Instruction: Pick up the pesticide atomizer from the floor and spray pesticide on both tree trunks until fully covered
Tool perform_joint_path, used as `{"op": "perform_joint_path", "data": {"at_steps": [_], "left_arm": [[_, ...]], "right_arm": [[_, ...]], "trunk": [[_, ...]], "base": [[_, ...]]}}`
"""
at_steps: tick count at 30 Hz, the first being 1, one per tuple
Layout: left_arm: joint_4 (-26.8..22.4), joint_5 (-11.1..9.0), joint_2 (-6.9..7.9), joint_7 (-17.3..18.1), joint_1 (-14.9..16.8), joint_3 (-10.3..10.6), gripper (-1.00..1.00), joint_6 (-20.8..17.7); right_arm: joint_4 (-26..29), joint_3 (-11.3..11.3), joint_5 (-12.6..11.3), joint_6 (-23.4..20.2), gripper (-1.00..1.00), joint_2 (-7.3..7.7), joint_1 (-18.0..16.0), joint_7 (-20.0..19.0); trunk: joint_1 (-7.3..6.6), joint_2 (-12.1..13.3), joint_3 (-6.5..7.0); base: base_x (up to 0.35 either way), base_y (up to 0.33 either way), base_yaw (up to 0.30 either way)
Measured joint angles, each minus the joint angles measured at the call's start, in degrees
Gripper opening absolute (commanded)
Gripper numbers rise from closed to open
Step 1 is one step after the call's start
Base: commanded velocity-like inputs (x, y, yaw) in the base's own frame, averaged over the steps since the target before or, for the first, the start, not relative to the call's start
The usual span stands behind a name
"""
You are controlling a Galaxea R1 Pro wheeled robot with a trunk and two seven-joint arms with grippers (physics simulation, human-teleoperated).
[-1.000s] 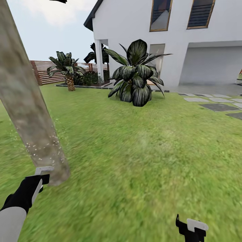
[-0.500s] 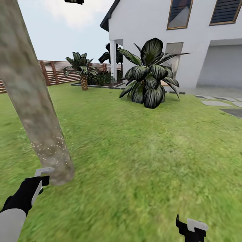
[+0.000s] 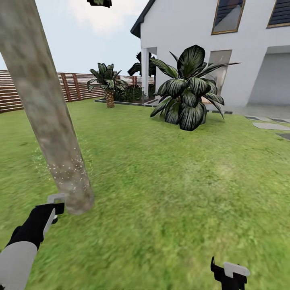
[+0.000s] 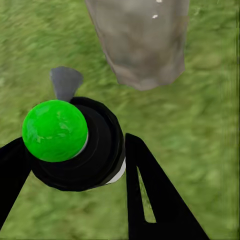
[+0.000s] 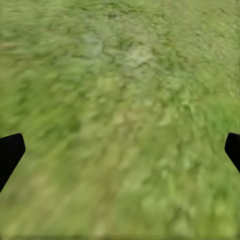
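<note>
One tree trunk (image 3: 48, 121), thick with mottled grey-brown bark, leans up the left of the head view. White pesticide specks (image 3: 68, 173) dot its lower part and the grass beside it. My left gripper (image 3: 50, 209) sits just short of the trunk's base, shut on the pesticide atomizer (image 4: 75, 140). The atomizer has a black body, a green ball top and a grey nozzle (image 3: 56, 198) that faces the tree trunk (image 4: 142, 40). My right gripper (image 3: 229, 274) hangs low over the lawn, open (image 5: 120, 150), holding nothing.
A large dark-leaved shrub (image 3: 187, 94) stands mid-lawn before the white house (image 3: 209, 44). A short palm (image 3: 108, 86) and the brown slat fence (image 3: 76, 84) are at the back left. Grey paving stones (image 3: 270, 125) lie at the right. Open grass stretches ahead.
The camera has turned left, so the whole scene has slid right in the head view. The left gripper stays with the atomizer by the trunk's base. The right gripper has not moved.
</note>
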State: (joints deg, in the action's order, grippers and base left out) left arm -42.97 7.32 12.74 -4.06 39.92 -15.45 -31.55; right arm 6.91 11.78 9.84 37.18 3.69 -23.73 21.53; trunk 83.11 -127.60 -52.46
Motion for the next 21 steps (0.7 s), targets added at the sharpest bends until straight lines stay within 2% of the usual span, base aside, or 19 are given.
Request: {"op": "perform_joint_path", "data": {"at_steps": [1,3,5,6,9,11,13,17,21], "left_arm": [[-0.1,0.1,-0.02,0.0,1.3,0.1,-1.0,-0.5],[-0.2,0.5,0.84,0.1,3.7,0.0,-1.0,-1.8],[-0.2,0.8,2.6,0.0,4.5,-0.1,-1.0,-2.3],[-0.2,0.5,2.99,0.0,4.5,0.1,-1.0,-2.2],[-0.7,0.1,2.72,0.1,4.5,2.9,-1.0,-2.2],[-2.8,0.1,2.22,0.1,4.5,3.5,-1.0,-2.3],[-4.9,0.1,1.96,0.1,4.5,3.4,-1.0,-2.6],[-5.3,0.4,3.0,0.1,4.1,3.0,-1.0,-2.6],[-5.2,0.4,3.24,-0.1,2.9,3.0,-1.0,-2.1]], "right_arm": [[0.0,0.0,0.0,0.0,1.0,0.0,0.0,0.0],[0.0,0.0,0.0,0.0,1.0,0.0,0.0,0.0],[0.0,0.0,0.0,0.0,1.0,0.0,0.0,0.0],[0.0,0.0,0.0,0.0,1.0,0.0,0.0,0.0],[0.0,0.0,0.0,0.0,1.0,0.0,-0.1,0.0],[0.0,0.0,0.0,0.0,1.0,0.0,0.0,0.0],[0.0,0.0,0.0,0.0,1.0,0.0,0.0,0.0],[-0.1,0.0,0.0,0.0,1.0,0.0,-0.1,0.0],[0.0,0.0,0.0,0.0,1.0,0.0,0.0,0.0]], "trunk": [[0.0,0.0,0.0],[0.0,0.0,0.0],[0.0,0.0,0.0],[0.0,0.0,-0.01],[0.0,0.0,0.0],[0.0,0.0,0.0],[0.0,0.0,-0.01],[0.0,0.0,-0.01],[0.0,0.0,-0.01]], "base": [[0.0,0.0,0.0],[0.0,0.0,0.0],[0.0,0.0,0.0],[0.0,0.0,0.0],[0.016,0.0,0.0],[0.232,0.075,0.0],[0.266,0.205,0.0],[0.157,0.296,0.0],[0.031,0.255,0.0]]}}
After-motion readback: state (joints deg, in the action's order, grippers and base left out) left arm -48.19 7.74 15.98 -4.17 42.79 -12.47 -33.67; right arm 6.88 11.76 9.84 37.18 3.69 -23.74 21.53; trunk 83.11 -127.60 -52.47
